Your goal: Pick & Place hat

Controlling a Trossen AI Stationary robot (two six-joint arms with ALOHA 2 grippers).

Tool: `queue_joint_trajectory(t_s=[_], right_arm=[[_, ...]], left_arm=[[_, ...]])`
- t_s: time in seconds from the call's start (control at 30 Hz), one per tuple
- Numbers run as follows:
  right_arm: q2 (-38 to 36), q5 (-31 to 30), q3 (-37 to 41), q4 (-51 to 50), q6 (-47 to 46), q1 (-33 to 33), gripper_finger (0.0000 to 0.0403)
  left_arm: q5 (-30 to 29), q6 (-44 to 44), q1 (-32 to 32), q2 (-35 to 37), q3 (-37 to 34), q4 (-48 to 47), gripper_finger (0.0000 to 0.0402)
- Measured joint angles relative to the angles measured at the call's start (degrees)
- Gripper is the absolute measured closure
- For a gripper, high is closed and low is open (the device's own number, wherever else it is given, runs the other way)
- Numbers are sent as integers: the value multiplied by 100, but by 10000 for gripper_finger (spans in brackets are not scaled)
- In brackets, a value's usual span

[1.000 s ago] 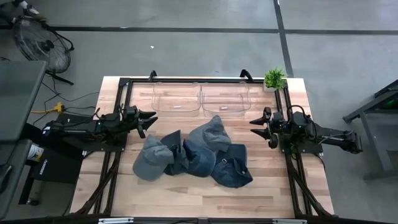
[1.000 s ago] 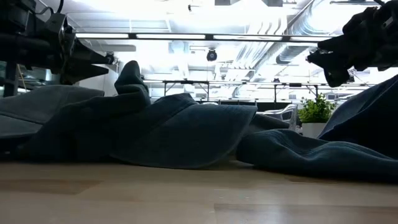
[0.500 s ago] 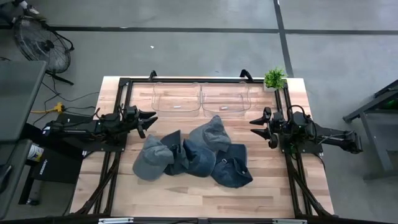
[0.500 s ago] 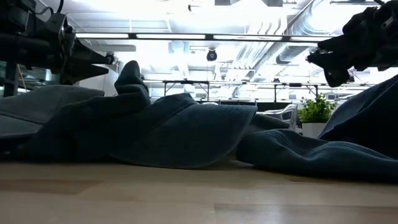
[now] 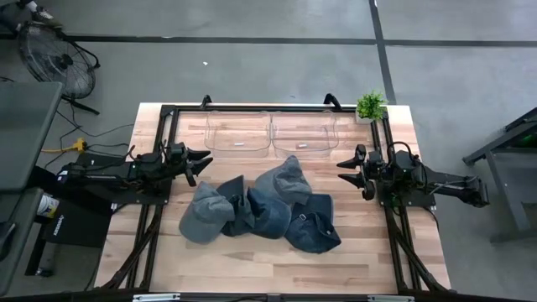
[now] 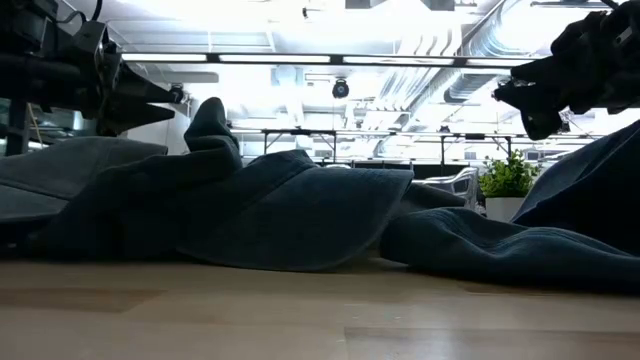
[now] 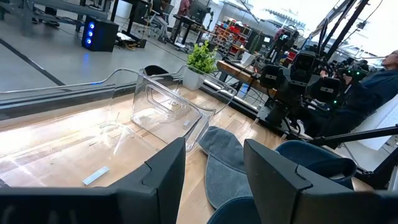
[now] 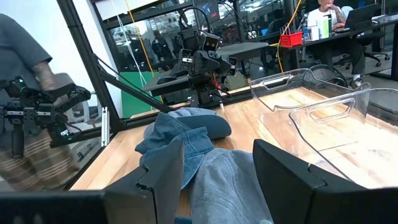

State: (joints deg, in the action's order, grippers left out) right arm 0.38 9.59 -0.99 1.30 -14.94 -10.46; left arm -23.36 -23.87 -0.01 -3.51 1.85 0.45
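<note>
Two grippers idle, hats not yet picked.

High view: left gripper (image 5: 201, 162) and right gripper (image 5: 348, 169) flanked the hats (image 5: 260, 210), fingers part open, empty, judged staged for approach; bins (image 5: 270, 134) behind lay empty. Low view: hats rested on table (image 6: 320, 310). Wrist views: each faced the pile between part-open fingers (image 7: 165, 174).

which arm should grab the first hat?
Probably left. The left gripper hangs open beside the grey hat, which lies clear at the pile's edge. The right gripper is also open, about as near the pile.
</note>
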Motion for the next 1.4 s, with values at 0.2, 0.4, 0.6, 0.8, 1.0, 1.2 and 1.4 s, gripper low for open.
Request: queue_joint_trajectory(t_s=[0.2, 0.4, 0.6, 0.8, 1.0, 1.2, 1.4], right_arm=[[-2, 2, 1, 0, 0, -2, 215], [0, 0, 0, 0, 0, -2, 215], [0, 2, 1, 1, 0, -1, 215], [0, 2, 0, 0, 0, -2, 215], [-1, 1, 0, 0, 0, -1, 215], [0, 0, 0, 4, 0, -2, 215], [0, 2, 2, 13, 0, -2, 215]], left_arm=[[0, -1, -1, -1, 1, 0, 240], [1, -1, -2, 0, 0, 2, 240], [-1, -1, -2, -1, 2, 7, 240], [-16, -5, 0, -2, -15, 283, 240], [105, -188, 0, -1, -15, 1156, 240], [-96, -180, 0, -31, 11, 2568, 240], [117, -449, 0, -256, 819, 1151, 240]])
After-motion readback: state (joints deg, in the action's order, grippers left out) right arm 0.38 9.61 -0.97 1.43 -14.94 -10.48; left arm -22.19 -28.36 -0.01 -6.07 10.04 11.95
